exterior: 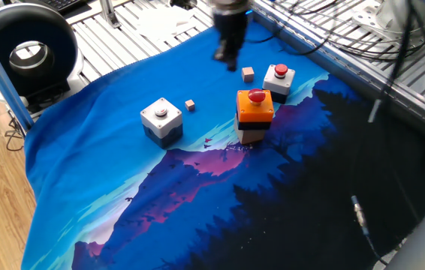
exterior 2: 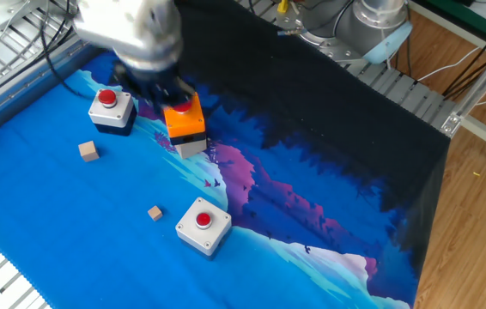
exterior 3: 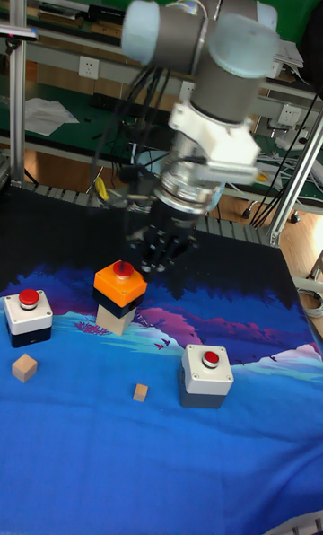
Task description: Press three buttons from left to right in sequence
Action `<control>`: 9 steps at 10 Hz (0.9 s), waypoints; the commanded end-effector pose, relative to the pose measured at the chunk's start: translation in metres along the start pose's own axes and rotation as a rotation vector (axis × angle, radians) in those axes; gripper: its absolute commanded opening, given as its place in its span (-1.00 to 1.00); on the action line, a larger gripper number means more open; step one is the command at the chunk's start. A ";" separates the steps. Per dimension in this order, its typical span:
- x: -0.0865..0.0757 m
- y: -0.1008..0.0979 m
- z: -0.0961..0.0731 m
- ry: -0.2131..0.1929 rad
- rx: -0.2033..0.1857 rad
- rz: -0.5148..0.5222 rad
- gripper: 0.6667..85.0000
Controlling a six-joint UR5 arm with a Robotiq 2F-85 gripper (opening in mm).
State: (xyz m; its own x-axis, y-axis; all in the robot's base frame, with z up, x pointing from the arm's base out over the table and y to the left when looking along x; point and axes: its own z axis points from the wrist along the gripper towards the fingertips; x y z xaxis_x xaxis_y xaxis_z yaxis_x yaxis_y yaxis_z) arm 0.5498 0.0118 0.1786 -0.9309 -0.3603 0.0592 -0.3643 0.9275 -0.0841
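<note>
Three button boxes stand on the blue cloth. The white-grey box (exterior: 160, 120) (exterior 2: 203, 226) (exterior 3: 206, 374) has a small round button. Taller and orange-topped, the middle box (exterior: 254, 109) (exterior 2: 184, 122) (exterior 3: 119, 293) carries a red mushroom button. The small white box (exterior: 278, 78) (exterior 2: 111, 107) (exterior 3: 27, 314) has a red button. My gripper (exterior: 227, 58) (exterior 2: 162, 87) (exterior 3: 161, 253) hangs in the air, blurred by motion. It is just behind and above the orange-topped box and touches nothing. Its fingertips are too blurred to show any gap.
Two tiny tan wooden cubes lie on the cloth, one (exterior: 248, 73) (exterior 2: 88, 151) by the small white box, the other (exterior: 189, 105) (exterior 2: 154, 213) near the white-grey box. A round black device (exterior: 26, 52) and metal slats border the cloth.
</note>
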 end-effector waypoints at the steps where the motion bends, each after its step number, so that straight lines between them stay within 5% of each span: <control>1: -0.055 0.060 0.000 -0.053 -0.075 0.069 -0.99; 7: -0.114 0.082 0.045 -0.103 -0.105 0.083 -0.99; 9: -0.101 0.075 0.039 -0.074 -0.070 0.090 -0.99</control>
State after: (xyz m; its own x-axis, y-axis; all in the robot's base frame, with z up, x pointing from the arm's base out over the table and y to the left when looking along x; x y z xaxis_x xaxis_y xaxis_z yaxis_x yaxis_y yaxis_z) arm 0.6129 0.1099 0.1312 -0.9562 -0.2919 -0.0217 -0.2917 0.9564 -0.0113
